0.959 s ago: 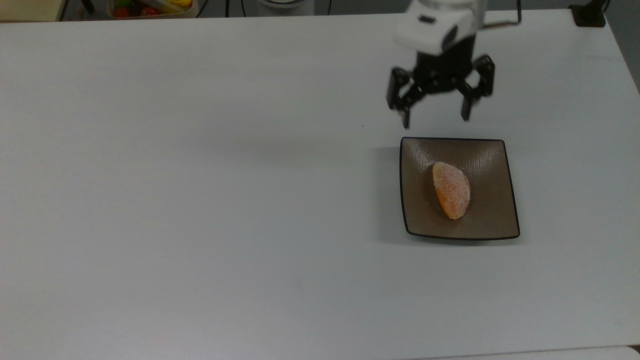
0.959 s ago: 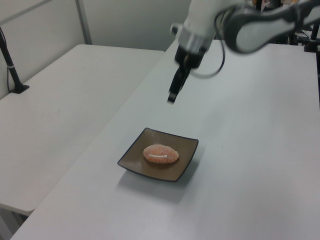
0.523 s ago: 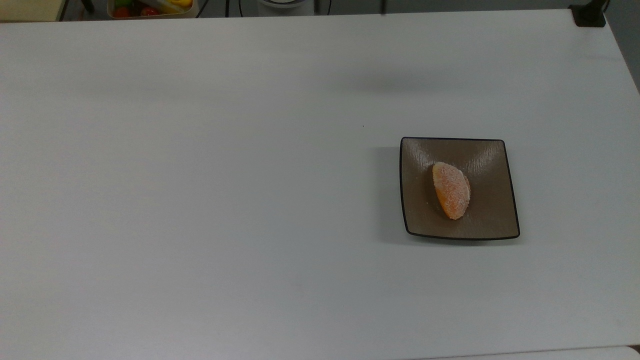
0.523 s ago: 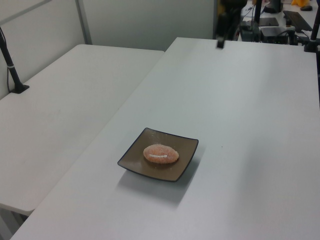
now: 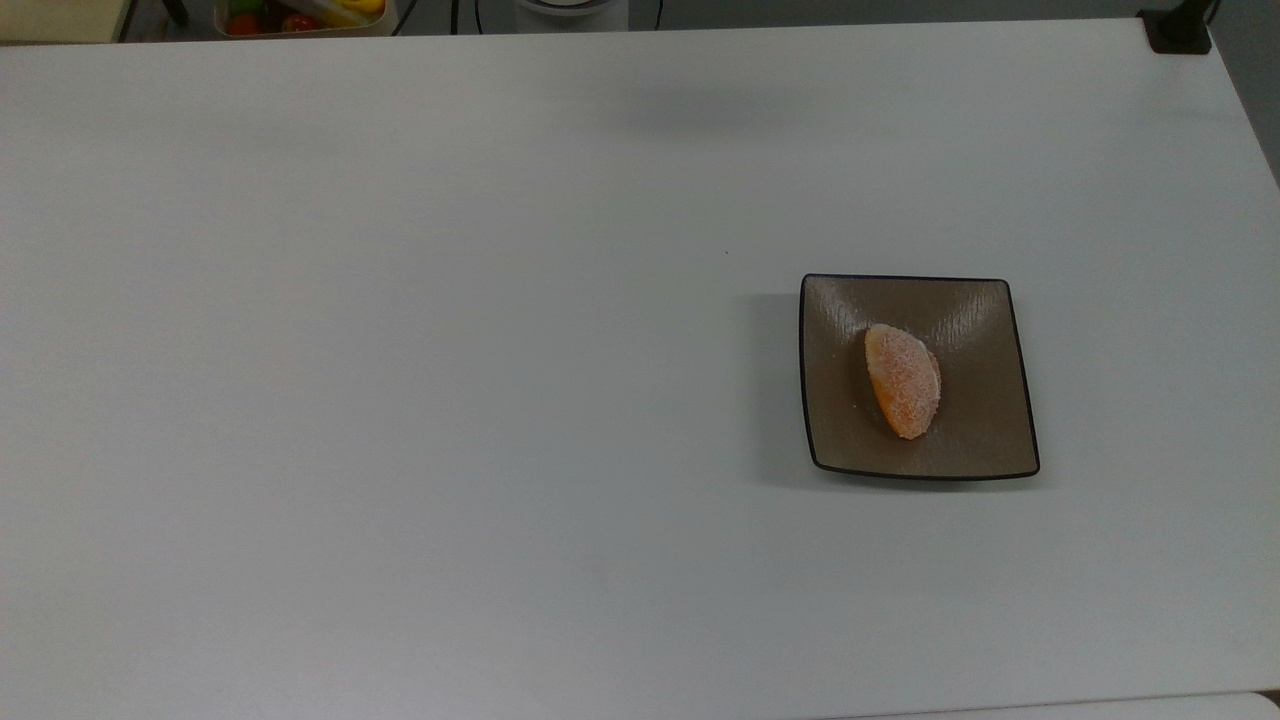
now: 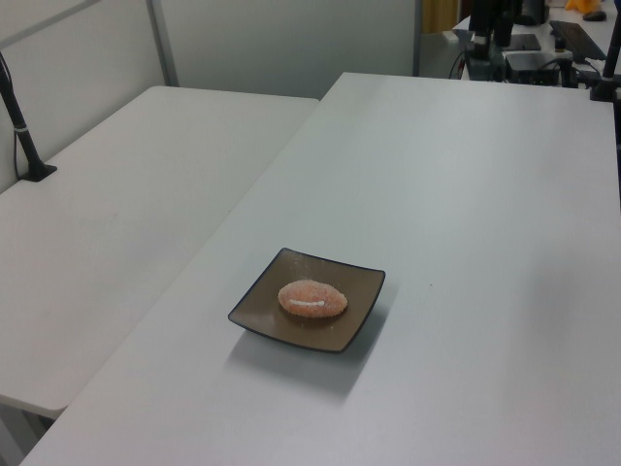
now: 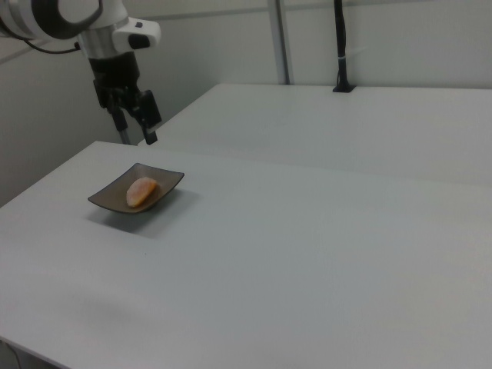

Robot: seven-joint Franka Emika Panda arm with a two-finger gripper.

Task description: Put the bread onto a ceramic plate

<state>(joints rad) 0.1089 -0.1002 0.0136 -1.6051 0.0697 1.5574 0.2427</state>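
Note:
The bread (image 5: pixel 903 381), a small orange-brown bun with a sugary speckled crust, lies near the middle of the square brown ceramic plate (image 5: pixel 965 300). In the left view the bread (image 6: pixel 312 298) shows a white stripe and rests on the plate (image 6: pixel 361 285). In the right view my gripper (image 7: pixel 135 127) hangs open and empty, high above and behind the plate (image 7: pixel 167 177), well clear of the bread (image 7: pixel 141 191).
The white table (image 5: pixel 400 400) stretches wide on the top view's left. A tray of colourful items (image 5: pixel 300 15) and the arm's base (image 5: pixel 570 8) sit past its far edge. A black clamp (image 5: pixel 1180 30) holds the far right corner. A second table (image 6: pixel 116 194) adjoins.
The arm has lifted up and away from above the plate's far edge, leaving the top view but still showing at the top right of the left view. Bread and plate have stayed put.

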